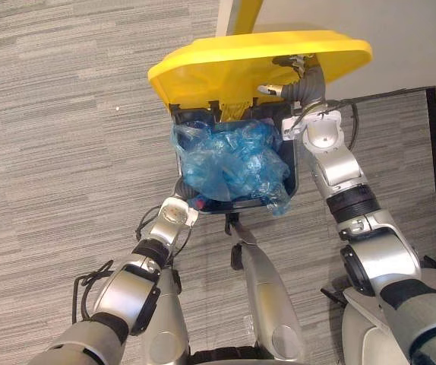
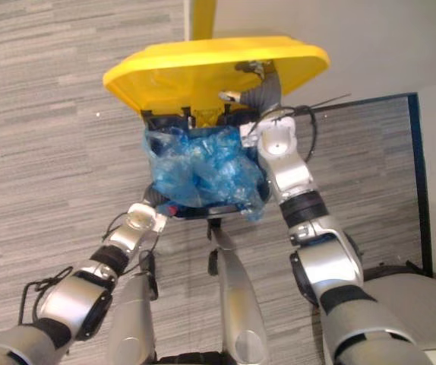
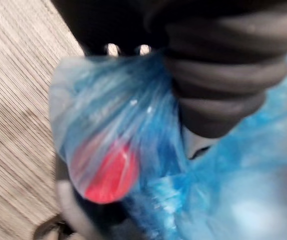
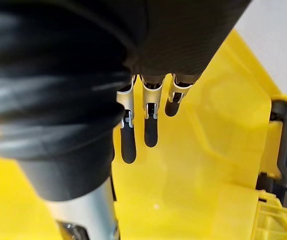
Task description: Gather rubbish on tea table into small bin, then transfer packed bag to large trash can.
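Blue rubbish bag (image 1: 229, 163) sits in the open mouth of the large trash can (image 1: 295, 181), bulging over its front rim; a red item (image 3: 108, 175) shows through the plastic. Right hand (image 4: 151, 132), fingers straight, presses the underside of the raised yellow lid (image 1: 225, 65); left hand (image 3: 218, 100) lies against the bag at the can's front-left corner, its grip cannot be determined

**Head views.** Bright, diffuse indoor light falls from above. The carpet (image 1: 58, 152) is lit uniformly. The yellow lid (image 1: 256, 57), upper centre, is the brightest surface, with a soft sheen along its near rim. The trash can (image 1: 290, 171) beneath it is dark but clearly visible. Small white glints mark the creases of the blue bag (image 1: 229, 160).

**Left wrist view.** Light passes through the bag film, and a red item (image 3: 108, 172) glows through it at lower left.

**Right wrist view.** The lid is evenly lit around the right hand (image 4: 149, 125), whose dark cover bears dull highlight bands.
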